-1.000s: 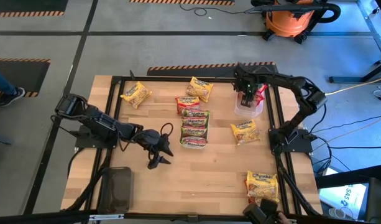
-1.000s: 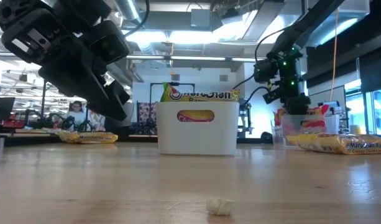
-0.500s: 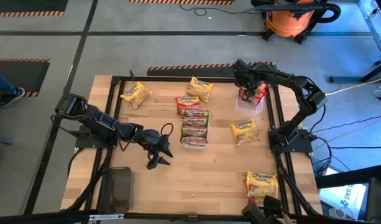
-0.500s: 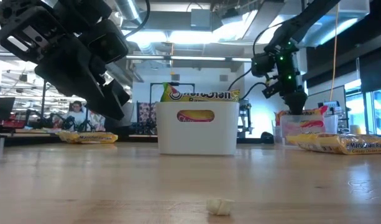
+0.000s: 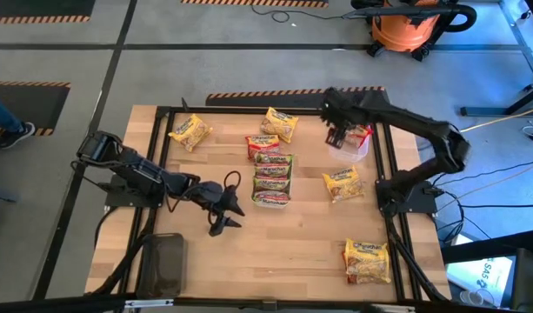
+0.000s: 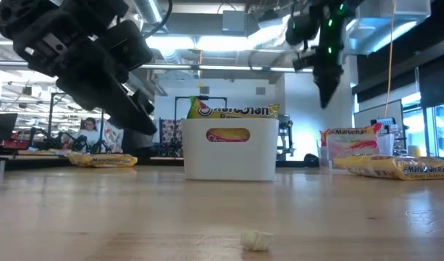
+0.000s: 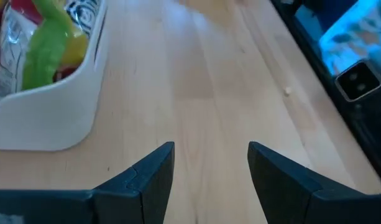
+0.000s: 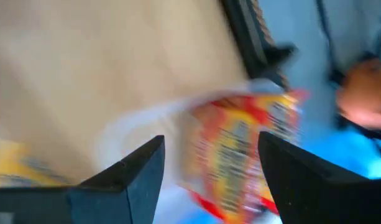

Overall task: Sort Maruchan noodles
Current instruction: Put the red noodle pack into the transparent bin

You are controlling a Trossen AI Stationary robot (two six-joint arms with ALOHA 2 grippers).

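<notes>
My right gripper hangs open above the far-right corner, over a clear tray in which a red noodle packet lies; its wrist view shows that packet below the spread fingers. In the low view it is well above the table. My left gripper is open over bare wood near the table's middle, beside a white tray full of green packets. Yellow packets and another red one lie flat on the table.
A dark tray sits at the near-left corner. A black frame runs around the tabletop. A small crumb lies on the wood near the near edge. Open wood stretches between the white tray and the near edge.
My right gripper has risen out of the clear tray and drifted slightly toward the table's left. The red packet has stayed in the tray. My left arm has kept still.
</notes>
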